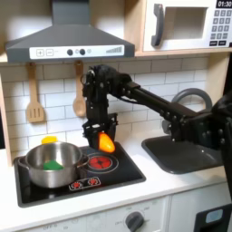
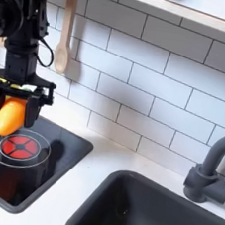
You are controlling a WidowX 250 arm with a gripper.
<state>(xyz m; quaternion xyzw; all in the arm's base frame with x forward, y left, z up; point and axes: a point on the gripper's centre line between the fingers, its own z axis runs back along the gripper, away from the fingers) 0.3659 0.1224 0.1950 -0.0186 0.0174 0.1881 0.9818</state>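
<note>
Sink and faucet fill the second exterior view's near right as the gripper hangs above the stove's red burner, jaws closed on an orange object; a pot sits at the first exterior view's left.

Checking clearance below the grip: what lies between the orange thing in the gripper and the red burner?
Nothing: the orange thing in the gripper hangs above the red burner, bare stovetop between, in the second exterior view.
</note>
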